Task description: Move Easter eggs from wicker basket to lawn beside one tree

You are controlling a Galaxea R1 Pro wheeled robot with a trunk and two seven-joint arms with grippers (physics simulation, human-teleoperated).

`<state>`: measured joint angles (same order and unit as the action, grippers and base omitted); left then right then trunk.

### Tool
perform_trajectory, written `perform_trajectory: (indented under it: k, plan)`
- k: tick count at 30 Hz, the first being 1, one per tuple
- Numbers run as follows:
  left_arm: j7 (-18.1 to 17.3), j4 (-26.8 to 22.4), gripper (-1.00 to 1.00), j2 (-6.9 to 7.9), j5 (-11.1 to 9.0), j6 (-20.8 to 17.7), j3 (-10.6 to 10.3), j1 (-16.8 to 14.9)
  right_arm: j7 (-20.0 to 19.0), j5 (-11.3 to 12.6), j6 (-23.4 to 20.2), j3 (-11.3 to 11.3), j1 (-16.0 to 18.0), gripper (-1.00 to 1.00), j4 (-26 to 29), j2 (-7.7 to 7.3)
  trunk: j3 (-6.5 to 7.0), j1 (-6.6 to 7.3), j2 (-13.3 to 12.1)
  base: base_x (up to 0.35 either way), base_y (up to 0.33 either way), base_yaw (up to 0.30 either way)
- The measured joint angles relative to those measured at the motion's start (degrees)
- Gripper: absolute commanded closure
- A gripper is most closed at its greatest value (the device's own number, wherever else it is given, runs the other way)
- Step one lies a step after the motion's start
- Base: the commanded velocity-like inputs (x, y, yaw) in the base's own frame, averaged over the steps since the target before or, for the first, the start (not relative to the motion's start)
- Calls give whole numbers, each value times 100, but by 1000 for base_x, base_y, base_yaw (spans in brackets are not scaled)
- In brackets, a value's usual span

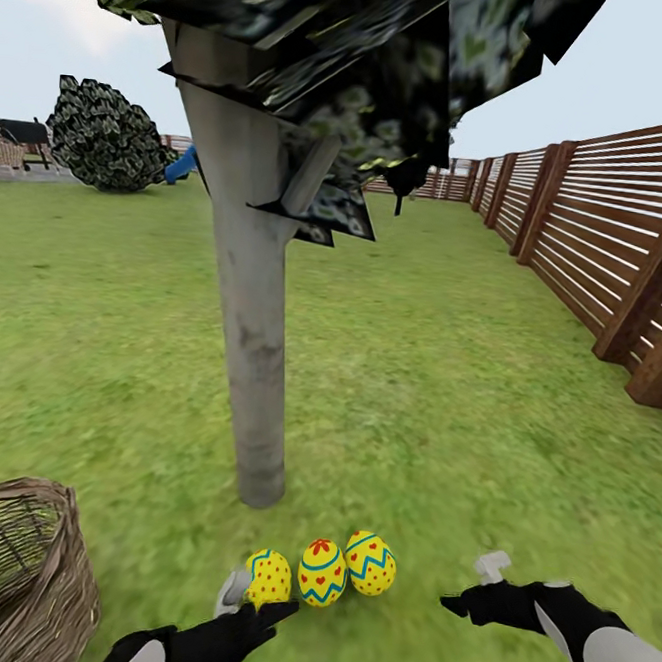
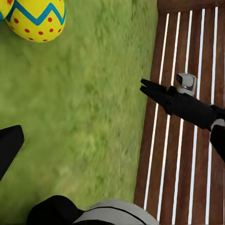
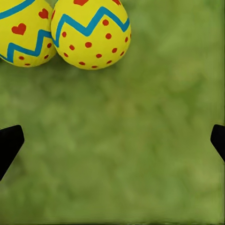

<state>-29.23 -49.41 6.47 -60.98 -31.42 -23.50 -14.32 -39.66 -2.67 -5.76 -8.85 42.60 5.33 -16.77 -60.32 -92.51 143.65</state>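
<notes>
Left end effector (image 1: pixel 247 605) is sitting right at the dotted egg (image 1: pixel 269 579) at bottom center, and I can't tell if it's gripping; right end effector (image 1: pixel 474 585) is hanging open and empty. All three eggs are lying by the tree (image 1: pixel 253 364), basket (image 1: pixel 19 565) at lower left. I'd back off slowly, no nudging. Right wrist view is showing the heart egg (image 3: pixel 23 35) touching another dotted egg (image 3: pixel 91 33).

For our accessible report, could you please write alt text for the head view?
Three painted eggs lie in a row on the lawn at the foot of a grey tree. The left hand is at the leftmost egg, and the right hand is open beside the row. A wicker basket stands at lower left, a slat fence at right.
</notes>
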Motion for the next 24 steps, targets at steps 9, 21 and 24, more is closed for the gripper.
perform_trajectory:
  k: [9, 21, 24]
  plan:
    - [499, 607, -100, -237, 133, 296, 11, -5, 705, 10, 241, 4, -333, -100, -306, 31, 200, 23, -12, 0, 0, 0]
    - [1143, 1037, -100, -244, 121, 654, 20, -5, 1128, 29, 588, 25, -523, -100, -324, 160, 466, 51, -28, -267, 0, 0]
    - [1147, 1192, -100, -248, 123, 822, 25, -5, 1193, 29, 601, 26, -532, -100, -327, 189, 532, 58, -32, -335, 0, 0]
